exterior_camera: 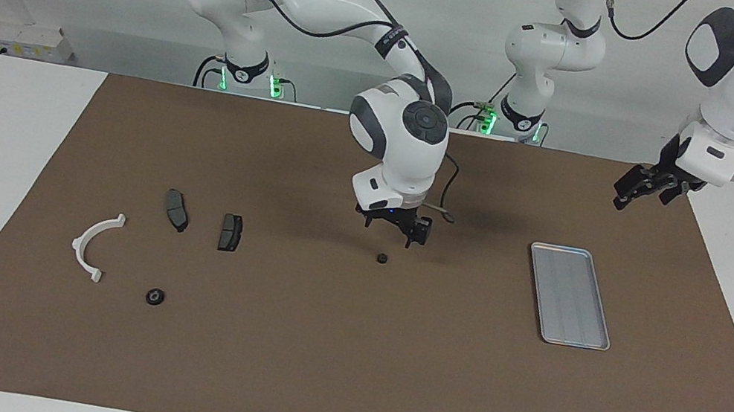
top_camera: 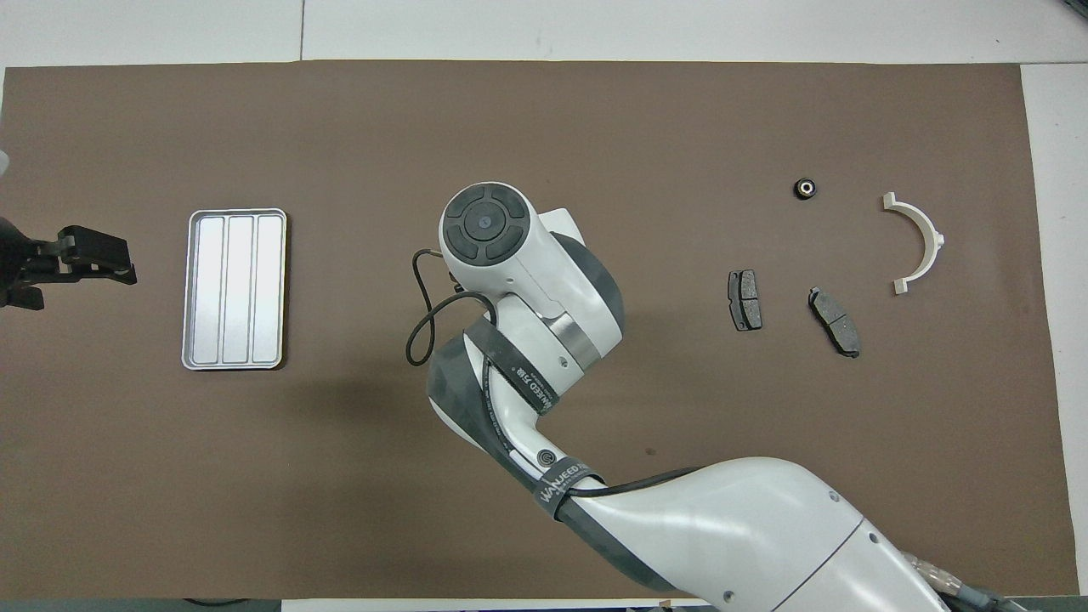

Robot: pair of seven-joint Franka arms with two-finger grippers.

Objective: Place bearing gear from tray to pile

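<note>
The silver tray [exterior_camera: 570, 295] [top_camera: 234, 289] lies bare at the left arm's end of the mat. A black round bearing gear [exterior_camera: 155, 296] [top_camera: 805, 188] rests on the mat beside the pile: a white half-ring [exterior_camera: 92, 244] [top_camera: 918, 242] and two dark plates [exterior_camera: 177, 209] [exterior_camera: 230, 232] [top_camera: 745, 299] [top_camera: 835, 321]. My right gripper [exterior_camera: 394, 233] hangs open and holds nothing, just over a smaller black round part [exterior_camera: 382, 258] in the mat's middle. In the overhead view the arm hides both. My left gripper [exterior_camera: 625, 195] [top_camera: 123, 259] waits open, off the tray's edge.
The brown mat [exterior_camera: 336, 382] covers most of the white table. The right arm's forearm [top_camera: 680, 527] stretches across the mat from its own end to the middle. A loose black cable [top_camera: 421, 323] loops off its wrist.
</note>
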